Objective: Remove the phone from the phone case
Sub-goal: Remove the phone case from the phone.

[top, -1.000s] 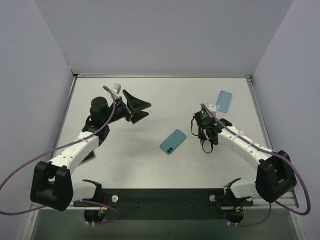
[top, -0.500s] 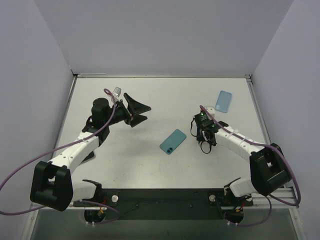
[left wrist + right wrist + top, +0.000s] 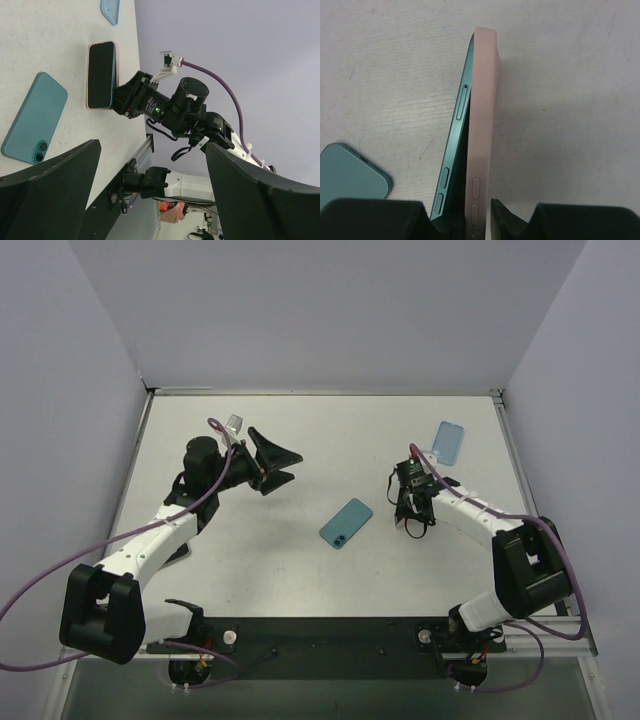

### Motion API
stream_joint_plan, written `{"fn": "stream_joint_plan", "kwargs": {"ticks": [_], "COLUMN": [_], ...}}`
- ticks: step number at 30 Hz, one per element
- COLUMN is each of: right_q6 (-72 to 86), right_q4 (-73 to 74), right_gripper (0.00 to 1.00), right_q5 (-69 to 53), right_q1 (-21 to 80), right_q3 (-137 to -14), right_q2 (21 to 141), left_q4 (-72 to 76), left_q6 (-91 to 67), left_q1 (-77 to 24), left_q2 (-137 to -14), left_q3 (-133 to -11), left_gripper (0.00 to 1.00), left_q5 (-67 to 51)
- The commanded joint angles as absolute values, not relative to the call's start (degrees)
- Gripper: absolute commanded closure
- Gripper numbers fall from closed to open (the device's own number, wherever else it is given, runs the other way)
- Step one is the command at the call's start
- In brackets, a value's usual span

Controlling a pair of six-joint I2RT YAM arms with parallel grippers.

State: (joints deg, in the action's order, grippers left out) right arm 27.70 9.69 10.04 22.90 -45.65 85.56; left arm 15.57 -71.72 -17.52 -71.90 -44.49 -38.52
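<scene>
The phone (image 3: 457, 135) is teal and stands on its long edge, side buttons up, inside a pink phone case (image 3: 482, 100). Its near end has come away from the case, leaving a dark gap. My right gripper (image 3: 475, 220) is shut across that end, one finger in the gap and one on the outside of the case. In the left wrist view the cased phone (image 3: 101, 75) shows its dark screen, with the right gripper (image 3: 127, 100) at its end. My left gripper (image 3: 280, 462) hangs open over the left of the table, holding nothing.
A second teal phone (image 3: 346, 523) lies camera side up in the middle of the table, just left of the right gripper. A light blue case (image 3: 449, 442) lies at the back right. Grey walls close the table (image 3: 300, 420) on three sides.
The right gripper has come down, and its arm has swung in. The left gripper sank a little.
</scene>
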Motion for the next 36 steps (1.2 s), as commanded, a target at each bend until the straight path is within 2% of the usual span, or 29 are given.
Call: {"fn": "stream_joint_plan", "kwargs": {"ticks": [1,12,16,20,22,24,32,36], "right_q6": [31.0,32.7,32.6,33.2,34.2,34.6,34.3,35.2], "right_q4": [9.6,12.6,12.7,9.2,6.3,3.8,5.5,4.0], "right_gripper": [0.83,0.89,1.0,1.0,1.0,1.0,1.0,1.0], "right_q5": [8.0,4.4,3.3,0.4,-6.8,-8.5,-7.9,-10.4], "right_q1": [20.7,20.1,20.3,20.3,20.0,20.7,27.4,28.3], "right_q3": [-44.6,-48.7,-48.4,-45.5,-43.8,-43.5,-49.6,-49.4], "right_q2": [92.4,98.6,98.5,96.6,96.1,96.7,103.4,101.3], "left_q4": [17.4,18.7,20.2,17.2,16.8,17.4,21.0,22.0], "left_q6": [-71.3,-71.6,-72.2,-69.4,-68.6,-68.6,-64.9,-62.6], "left_q1": [-18.2,-18.8,-19.2,-20.7,-21.6,-23.2,-27.7,-29.8], "left_q2": [-70.6,-71.2,-71.8,-73.3,-74.4,-75.9,-82.7,-88.1], "left_q3": [-43.9,-43.3,-43.1,-44.4,-44.6,-44.5,-45.3,-45.0], "left_gripper": [0.03,0.03,0.03,0.03,0.03,0.03,0.03,0.03], "left_q5": [-37.9,-38.7,-39.1,-38.8,-38.8,-38.8,-38.6,-39.4]}}
